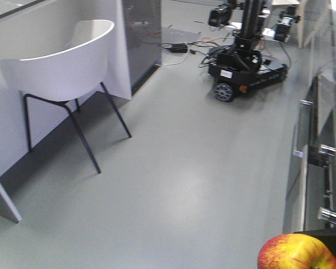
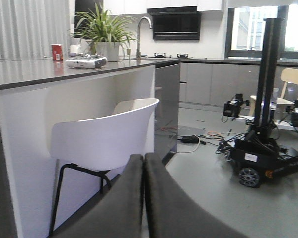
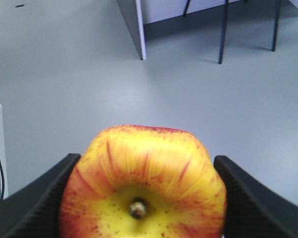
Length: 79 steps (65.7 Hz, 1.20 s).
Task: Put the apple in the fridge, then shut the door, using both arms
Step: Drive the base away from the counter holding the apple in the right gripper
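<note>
Well, chair (image 1: 61, 61): white shell, black legs, against the kitchen island (image 2: 64, 74), left.
Left gripper (image 2: 143, 161): fingers pressed together, nothing between them.
Wheeled robot (image 1: 243, 70): black, cables around it, far across the floor.
Cabinet fronts (image 1: 299, 179): grey, metal handles, right edge.
Apple (image 3: 141, 183): stem towards the wrist camera, clamped between the right gripper (image 3: 146, 161) fingers (image 3: 30, 198), touching both, above the floor.

The left hand (image 2: 143, 159) shows as two broad fingers (image 2: 119, 208) of matt dark grey, nearly black. Their faces are smooth and their tips rounded, each widening toward the lower edge of the view, with a thin dark line parting them. The right hand (image 3: 146, 159) has two black fingers (image 3: 32, 203) of the same plain finish, wedge-shaped with sloping inner faces and blunt upper corners. In the front view only a small black edge of it shows.
</note>
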Available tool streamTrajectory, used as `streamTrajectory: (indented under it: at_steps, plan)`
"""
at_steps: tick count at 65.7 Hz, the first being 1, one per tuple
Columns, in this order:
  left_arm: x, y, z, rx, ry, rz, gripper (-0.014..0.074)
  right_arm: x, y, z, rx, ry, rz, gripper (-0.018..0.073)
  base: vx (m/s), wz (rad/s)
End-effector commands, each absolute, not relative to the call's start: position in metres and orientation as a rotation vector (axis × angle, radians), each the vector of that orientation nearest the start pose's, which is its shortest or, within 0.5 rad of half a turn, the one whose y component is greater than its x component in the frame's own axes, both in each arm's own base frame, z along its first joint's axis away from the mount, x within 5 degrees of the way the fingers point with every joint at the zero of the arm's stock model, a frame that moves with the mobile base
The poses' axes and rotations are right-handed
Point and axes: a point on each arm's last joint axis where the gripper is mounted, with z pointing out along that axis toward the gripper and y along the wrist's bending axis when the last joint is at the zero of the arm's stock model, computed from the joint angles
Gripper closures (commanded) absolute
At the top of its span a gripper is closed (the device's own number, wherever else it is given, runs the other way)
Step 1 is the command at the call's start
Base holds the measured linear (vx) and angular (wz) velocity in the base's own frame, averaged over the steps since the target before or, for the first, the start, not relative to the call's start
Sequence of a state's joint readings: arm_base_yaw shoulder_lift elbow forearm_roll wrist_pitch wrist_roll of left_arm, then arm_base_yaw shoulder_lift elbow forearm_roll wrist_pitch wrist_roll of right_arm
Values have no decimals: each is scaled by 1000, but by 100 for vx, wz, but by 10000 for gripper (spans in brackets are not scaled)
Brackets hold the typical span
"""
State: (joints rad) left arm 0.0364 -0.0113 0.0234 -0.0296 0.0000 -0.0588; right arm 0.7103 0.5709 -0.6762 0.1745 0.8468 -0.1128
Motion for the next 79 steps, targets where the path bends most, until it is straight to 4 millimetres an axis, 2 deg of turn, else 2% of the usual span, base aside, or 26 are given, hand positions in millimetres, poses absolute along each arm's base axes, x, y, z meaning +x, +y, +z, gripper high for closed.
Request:
streamTrajectory:
  at_steps: [1, 79]
  plan:
    - [56, 2, 203, -96, 1433, -54, 602, 69, 75, 336, -815, 2017, 561, 376, -1, 40]
    - [56, 2, 203, -96, 1433, -54, 602, 69, 75, 336, -815, 2017, 561, 374, -1, 39]
